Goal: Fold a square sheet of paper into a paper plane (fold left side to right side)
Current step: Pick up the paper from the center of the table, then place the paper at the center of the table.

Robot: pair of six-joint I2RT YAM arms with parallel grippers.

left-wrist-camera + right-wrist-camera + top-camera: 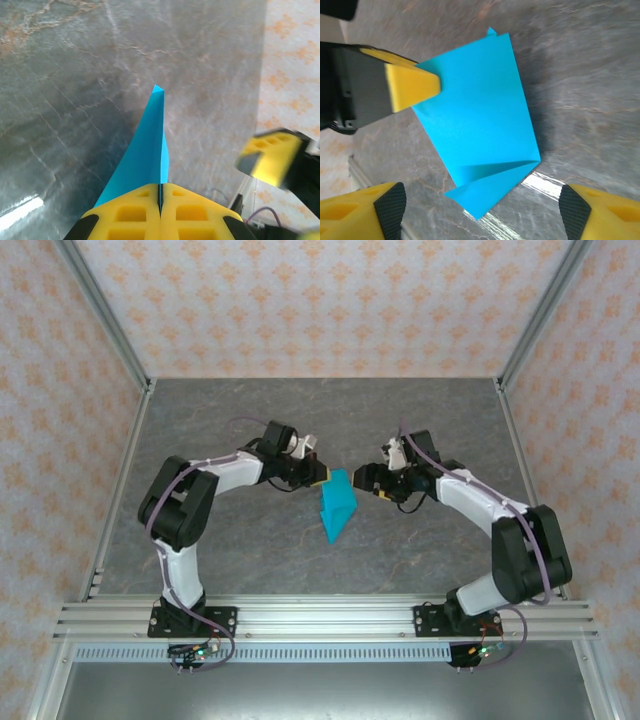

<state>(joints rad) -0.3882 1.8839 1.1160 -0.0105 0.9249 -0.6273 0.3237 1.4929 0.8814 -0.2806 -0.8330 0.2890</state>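
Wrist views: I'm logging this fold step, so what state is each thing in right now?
Paper: folded, with a creased triangular flap at one end, pinched at one edge.
Left gripper: shut on the paper.
Right gripper: open, holding nothing.

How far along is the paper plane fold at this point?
Done: the blue paper already carries folds, tapering to a point with a creased flap. In hand: the left gripper is shut on its edge; the right gripper stands open beside it, apart. Left: releasing it; whether further folds remain I cannot tell.
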